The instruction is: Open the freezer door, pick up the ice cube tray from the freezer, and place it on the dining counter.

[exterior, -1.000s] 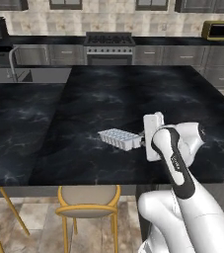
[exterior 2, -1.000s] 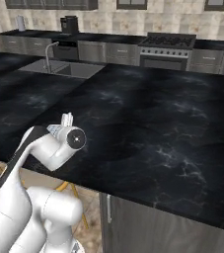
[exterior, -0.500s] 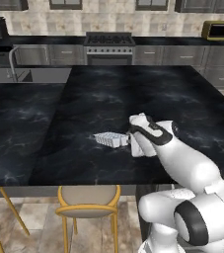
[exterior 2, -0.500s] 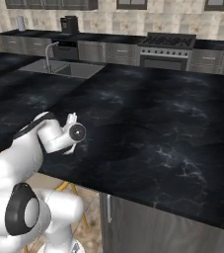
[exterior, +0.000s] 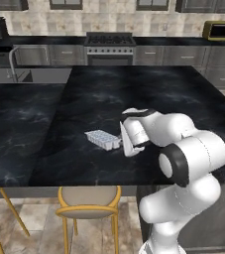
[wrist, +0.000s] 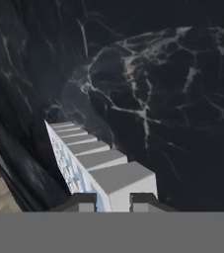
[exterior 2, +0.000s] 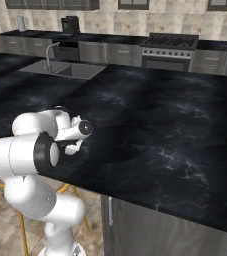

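Ice cube tray [exterior: 103,139] is clamped at one end by the gripper [exterior: 128,147], low over the black dining counter [exterior: 44,124].

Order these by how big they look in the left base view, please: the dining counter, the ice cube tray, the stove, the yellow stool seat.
1. dining counter, by far the largest.
2. stove.
3. yellow stool seat, close to the stove in apparent size; it is nearer the camera, so this rank is unsure.
4. ice cube tray, smallest.
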Robot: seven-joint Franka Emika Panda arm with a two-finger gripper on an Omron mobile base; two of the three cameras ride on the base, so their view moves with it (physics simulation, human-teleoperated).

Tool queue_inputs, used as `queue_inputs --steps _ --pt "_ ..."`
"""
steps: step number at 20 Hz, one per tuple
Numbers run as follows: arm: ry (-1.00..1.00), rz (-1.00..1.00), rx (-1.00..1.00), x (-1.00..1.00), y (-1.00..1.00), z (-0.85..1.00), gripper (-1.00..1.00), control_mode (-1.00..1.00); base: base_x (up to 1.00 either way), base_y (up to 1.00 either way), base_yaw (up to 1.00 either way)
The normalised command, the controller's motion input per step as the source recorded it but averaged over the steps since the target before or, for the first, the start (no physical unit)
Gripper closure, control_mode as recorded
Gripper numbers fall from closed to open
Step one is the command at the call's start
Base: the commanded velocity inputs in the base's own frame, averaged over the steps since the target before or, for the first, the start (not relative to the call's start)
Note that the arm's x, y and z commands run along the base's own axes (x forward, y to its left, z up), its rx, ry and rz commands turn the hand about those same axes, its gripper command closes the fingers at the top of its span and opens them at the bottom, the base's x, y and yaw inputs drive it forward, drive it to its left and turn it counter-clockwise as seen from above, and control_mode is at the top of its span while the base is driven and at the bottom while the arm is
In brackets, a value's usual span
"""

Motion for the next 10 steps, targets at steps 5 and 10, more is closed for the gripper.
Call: queue_inputs --steps 5,10 --pt "0.02 0.08 0.00 0.18 0.14 -0.32 1.00 -1.00 0.00 0.00 0.00" --pt "0.11 0.01 0.00 0.00 0.00 0.28 -1.00 -1.00 0.00 0.00 0.00"
